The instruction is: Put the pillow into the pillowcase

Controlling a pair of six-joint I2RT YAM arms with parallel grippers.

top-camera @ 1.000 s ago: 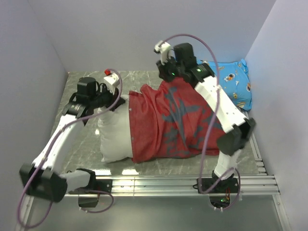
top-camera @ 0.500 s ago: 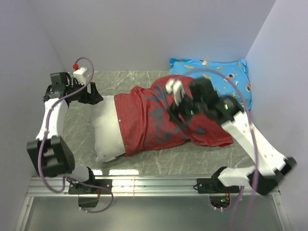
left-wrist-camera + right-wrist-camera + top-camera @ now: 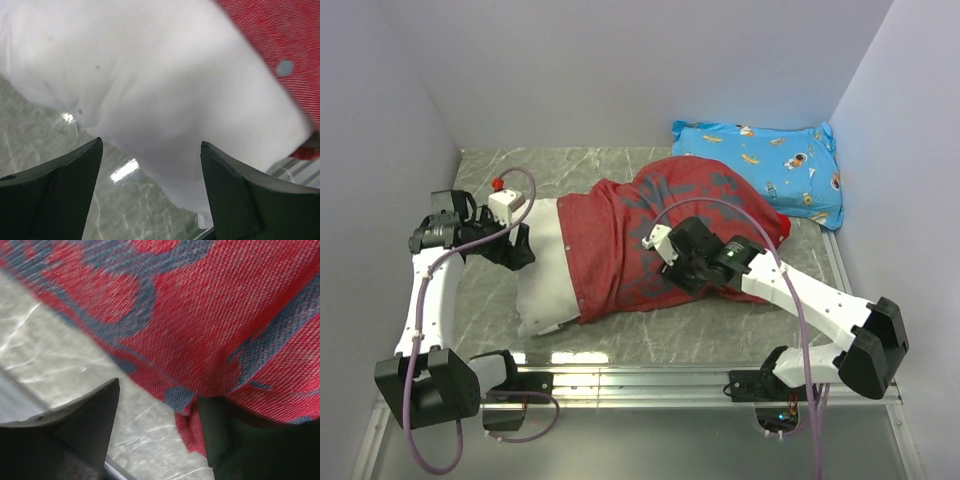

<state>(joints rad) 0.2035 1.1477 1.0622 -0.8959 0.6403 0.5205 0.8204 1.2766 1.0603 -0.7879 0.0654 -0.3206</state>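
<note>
The white pillow point(image 3: 545, 275) lies on the marble table with its right part inside the dull red pillowcase point(image 3: 660, 230); its left end sticks out bare. My left gripper point(image 3: 515, 248) is at the pillow's left edge, open, nothing between its fingers. In the left wrist view the left gripper point(image 3: 151, 146) faces the pillow point(image 3: 150, 75), with the pillowcase point(image 3: 280, 35) hem at upper right. My right gripper point(image 3: 670, 275) hangs low over the pillowcase's near edge, open. In the right wrist view the right gripper point(image 3: 160, 392) straddles the pillowcase point(image 3: 200, 315) edge, one finger against a fold.
A blue cartoon-print pillow point(image 3: 760, 165) lies at the back right corner, touching the pillowcase's far end. Grey walls close in on three sides. A metal rail point(image 3: 650, 380) runs along the near edge by the arm bases.
Both grippers have opened. The left arm moved left and down to the pillow's left edge. The right arm swung from the back down to the pillowcase's near edge.
</note>
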